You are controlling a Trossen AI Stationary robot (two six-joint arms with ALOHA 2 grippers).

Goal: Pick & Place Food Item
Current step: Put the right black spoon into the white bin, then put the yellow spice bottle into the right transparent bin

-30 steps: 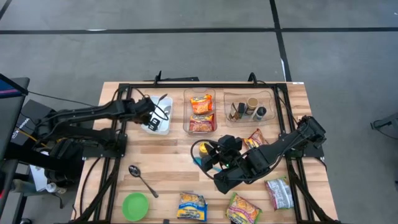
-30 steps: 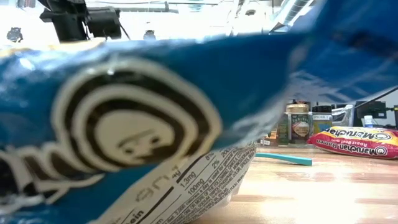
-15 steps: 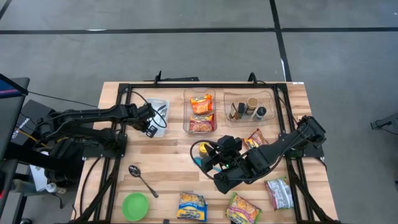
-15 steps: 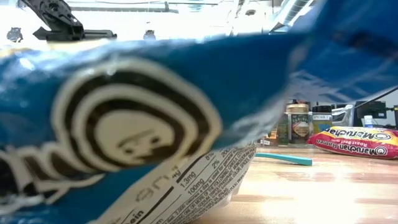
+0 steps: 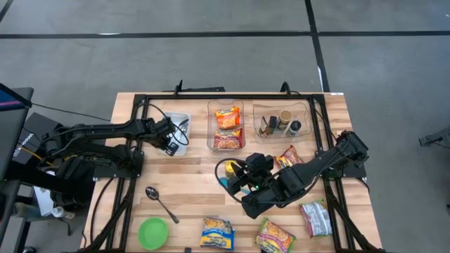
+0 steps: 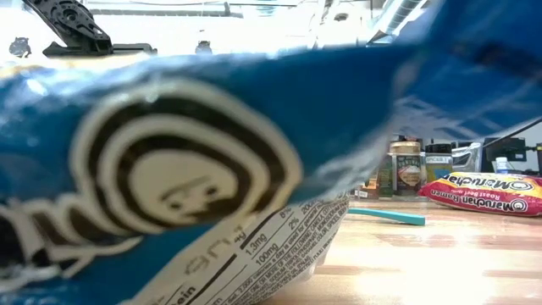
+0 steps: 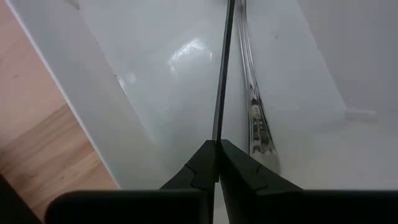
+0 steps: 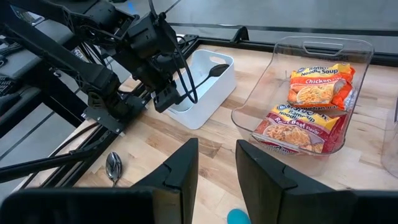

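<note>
**Left gripper pinches a dark utensil handle over the white bin; right arm waits mid-table**

At the table's far left, toward ten o'clock from its centre, the left gripper (image 5: 171,138) hangs over the white bin (image 5: 181,121). The left wrist view shows its fingers (image 7: 200,165) pressed together on a thin dark utensil handle (image 7: 221,81) that runs up over the bin's white floor, beside a silver utensil (image 7: 254,106) lying in the bin.

Toward seven o'clock lie a metal spoon (image 5: 161,202) and a green bowl (image 5: 152,232).

At twelve o'clock sits the clear tray (image 5: 226,109), holding a chicken noodle soup packet (image 5: 227,117) and a roast beef noodle packet (image 5: 228,138) one behind the other.

Near the centre the right gripper (image 5: 239,177) hangs high, its fingers (image 8: 180,171) parted with nothing between them, just beside a teal object (image 5: 223,183).

At six o'clock two more noodle packets (image 5: 216,233) lie near the front edge. At one o'clock a second clear tray (image 5: 304,112) holds jars (image 5: 284,121). At five o'clock lies a green-edged packet (image 5: 316,217).
</note>
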